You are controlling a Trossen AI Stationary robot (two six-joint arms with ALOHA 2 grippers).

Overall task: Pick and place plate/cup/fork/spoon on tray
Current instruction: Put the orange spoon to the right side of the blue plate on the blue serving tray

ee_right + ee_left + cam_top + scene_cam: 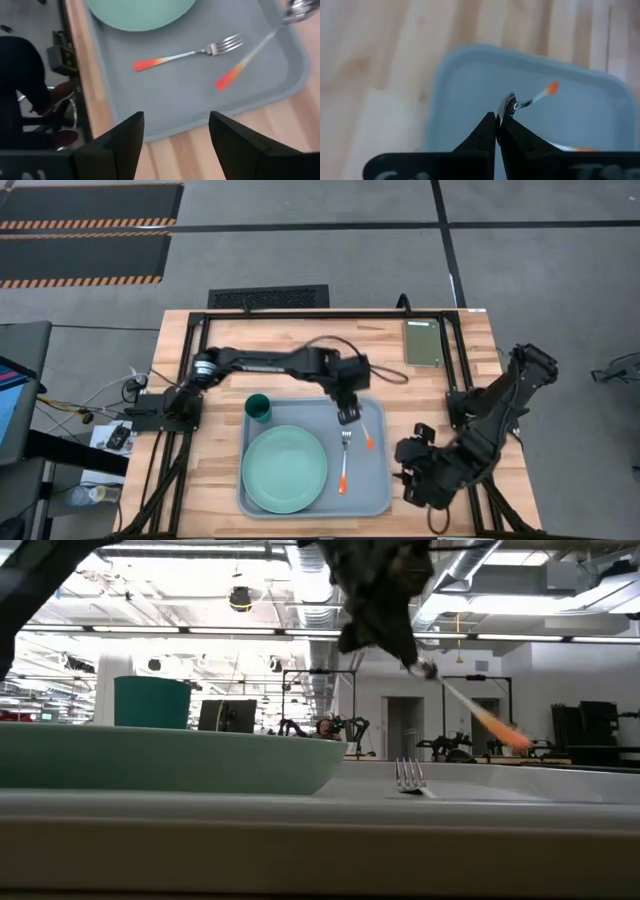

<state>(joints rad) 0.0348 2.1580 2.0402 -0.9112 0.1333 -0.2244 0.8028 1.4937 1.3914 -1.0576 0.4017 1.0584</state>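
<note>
Wooden table (200, 490) carries the tray (378, 498). Above the tray's far right part, the left hand (349, 417) is clenched on the spoon (366, 438), pinching its silver bowl, with the orange handle hanging free and tilted. I judge the spoon light, stiff and slippery; the thin neck gives surer hold. Fork (344, 463), plate (284, 469) and cup (259, 407) lie inside the tray. The right hand (410, 477) waits released beside the tray.

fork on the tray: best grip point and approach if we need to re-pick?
Take the fork mid-handle, from straight above, claw closing across its width. It lies flat on the tray, handle thin and straight, with bare tray on both sides between the plate and the held spoon.
</note>
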